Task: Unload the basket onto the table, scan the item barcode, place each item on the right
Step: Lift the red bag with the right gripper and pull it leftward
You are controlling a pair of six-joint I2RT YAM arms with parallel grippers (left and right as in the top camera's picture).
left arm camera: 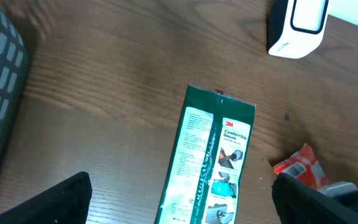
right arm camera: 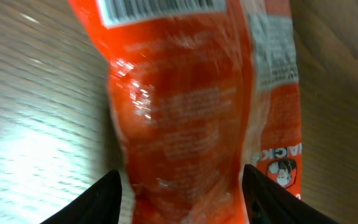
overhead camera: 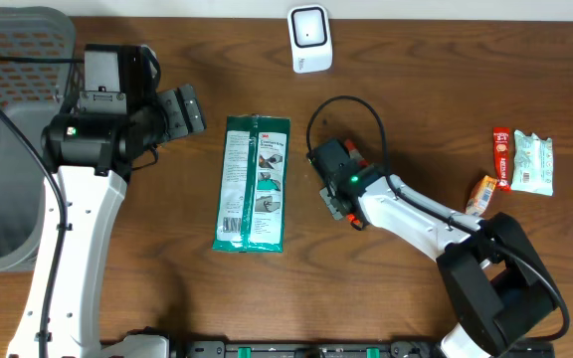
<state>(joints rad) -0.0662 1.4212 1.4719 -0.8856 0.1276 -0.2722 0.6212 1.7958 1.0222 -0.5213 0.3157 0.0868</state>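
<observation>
The item, an orange snack packet point(right arm camera: 179, 112) with its barcode point(right arm camera: 160, 9) at the far end, lies between my right gripper's point(right arm camera: 182, 186) fingers. They stand close on either side of it, with a sliver of table showing on the left, so the gripper is open. From overhead, that gripper point(overhead camera: 326, 157) is mid-table and only a bit of the packet point(overhead camera: 350, 149) shows. The white scanner point(overhead camera: 308, 38) stands at the far edge. My left gripper point(overhead camera: 189, 109) hangs wide open and empty above the table, left of a green 3M pack point(overhead camera: 254, 184).
A grey basket point(overhead camera: 8, 60) fills the far left corner. At the right lie a red packet point(overhead camera: 502, 159), a white-green packet point(overhead camera: 532, 164) and a small orange one point(overhead camera: 482, 194). A black cable point(overhead camera: 351, 104) loops behind my right gripper.
</observation>
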